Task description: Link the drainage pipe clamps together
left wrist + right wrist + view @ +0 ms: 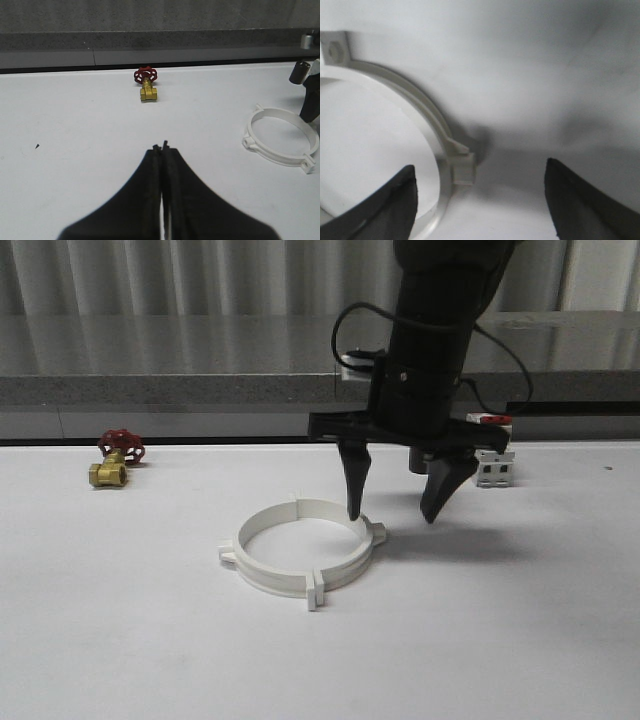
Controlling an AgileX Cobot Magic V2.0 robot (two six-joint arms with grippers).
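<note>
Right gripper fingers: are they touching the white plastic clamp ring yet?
Cannot tell. In the front view one finger tip of the open right gripper overlaps the white plastic clamp ring; the right wrist view shows no plain contact or gap.

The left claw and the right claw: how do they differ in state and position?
The left claw is shut, its fingers pressed together; the right claw is open wide. The left claw hangs over bare table; the right claw straddles the rim of the white clamp ring. Both are black and hold nothing.

White table [120, 640]; grey speckled ledge [150, 388] behind; pale corrugated wall [200, 275] above.
</note>
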